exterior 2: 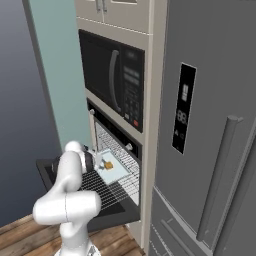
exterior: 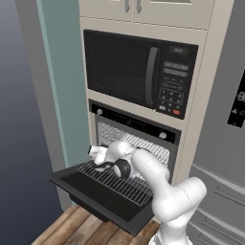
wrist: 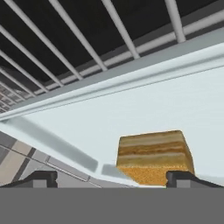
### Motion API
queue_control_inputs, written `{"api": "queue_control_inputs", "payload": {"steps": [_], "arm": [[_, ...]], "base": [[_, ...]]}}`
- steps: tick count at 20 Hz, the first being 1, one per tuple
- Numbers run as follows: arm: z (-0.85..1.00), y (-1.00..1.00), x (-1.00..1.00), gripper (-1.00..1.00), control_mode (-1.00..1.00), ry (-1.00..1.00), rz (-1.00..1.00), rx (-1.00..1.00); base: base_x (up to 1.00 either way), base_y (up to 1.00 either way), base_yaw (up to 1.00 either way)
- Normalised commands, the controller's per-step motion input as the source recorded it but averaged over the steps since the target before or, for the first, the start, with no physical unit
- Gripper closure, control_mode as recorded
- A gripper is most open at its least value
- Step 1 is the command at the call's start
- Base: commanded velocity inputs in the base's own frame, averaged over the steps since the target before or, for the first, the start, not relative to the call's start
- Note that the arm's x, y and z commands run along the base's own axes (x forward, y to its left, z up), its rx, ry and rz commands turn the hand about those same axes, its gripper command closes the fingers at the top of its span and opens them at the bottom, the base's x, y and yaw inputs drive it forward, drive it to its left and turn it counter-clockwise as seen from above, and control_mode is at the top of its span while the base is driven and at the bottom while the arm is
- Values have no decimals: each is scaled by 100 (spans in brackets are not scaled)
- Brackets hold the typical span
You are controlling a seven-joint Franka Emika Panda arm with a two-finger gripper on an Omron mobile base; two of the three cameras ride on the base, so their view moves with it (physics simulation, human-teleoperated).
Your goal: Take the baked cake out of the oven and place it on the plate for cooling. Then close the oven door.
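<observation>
With fingers spread wide, the gripper (wrist: pixel 111 178) hovers close over the cake (wrist: pixel 154 155) on its pale tray (wrist: pixel 131 109), not yet lined up to grasp it.

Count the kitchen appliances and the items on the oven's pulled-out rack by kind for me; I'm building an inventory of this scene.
Black microwave with keypad: 1
Black built-in wall oven with silver knobs: 1
Grey refrigerator with a long handle: 1
Pale rectangular baking tray: 1
Layered golden-brown cake piece: 1
Total: 5
</observation>
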Motion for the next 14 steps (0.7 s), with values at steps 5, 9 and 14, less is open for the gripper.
{"api": "queue_control_inputs", "payload": {"steps": [5,9,14], "arm": [[-15,0,20,-100,-100,-1,0,0],[0,0,3,-100,-100,-1,0,0],[10,0,4,-100,-100,-6,0,0]], "base": [[0,0,0],[0,0,0],[0,0,0]]}}
